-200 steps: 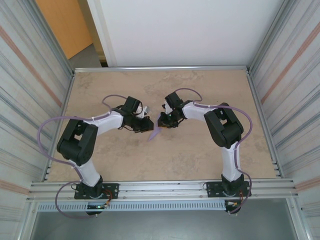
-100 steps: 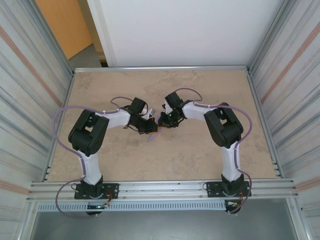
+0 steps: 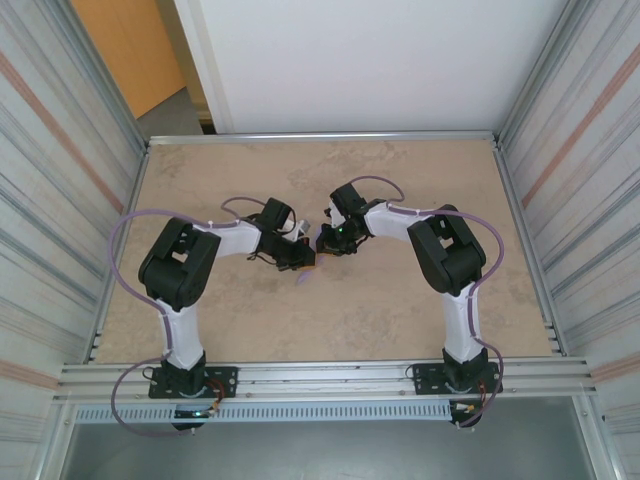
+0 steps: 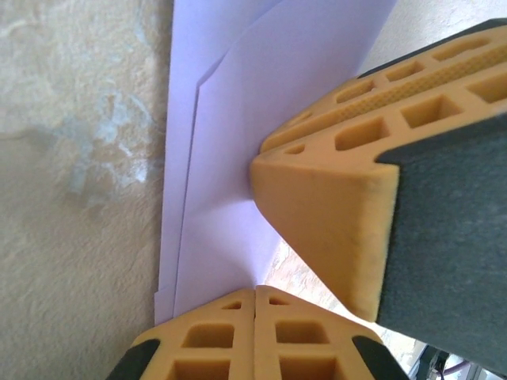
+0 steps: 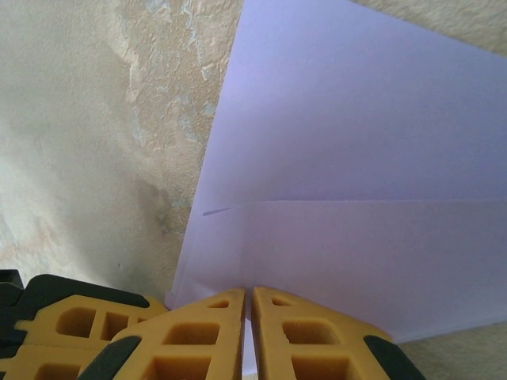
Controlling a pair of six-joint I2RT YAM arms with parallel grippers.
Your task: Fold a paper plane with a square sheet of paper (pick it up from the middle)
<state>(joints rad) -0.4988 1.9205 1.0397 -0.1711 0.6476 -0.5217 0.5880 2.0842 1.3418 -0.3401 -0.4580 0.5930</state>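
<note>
**Left claw closes on the half-folded sheet**

The pale lilac square sheet of thin paper (image 3: pixel 306 276) lies at the middle of the table, between the two claws. Its layers are already folded over one another (image 4: pixel 261 95), with one straight crease running across it (image 5: pixel 356 158).

Over the past second the left arm has come down a little. The left gripper (image 3: pixel 300 262) has drawn its yellow pads (image 4: pixel 255 305) fully together on the sheet's edge. From above, less lilac shows than before, just a sliver on the near side.

The right gripper (image 3: pixel 325 240) has barely shifted. Its pads (image 5: pixel 247 305) are pressed together on the paper's other edge.

With both claws pinching, the sheet looks steadied for pressing or adding a fold. It is layered but not yet a dart, so the work seems to be midway.

The mottled beige stone-look tabletop (image 3: pixel 400 310) lies under it. Ribbed metal walls (image 3: pixel 50 200) stand left and right, with a white panel (image 3: pixel 370 60) and an orange door (image 3: pixel 125 50) at the far end.
</note>
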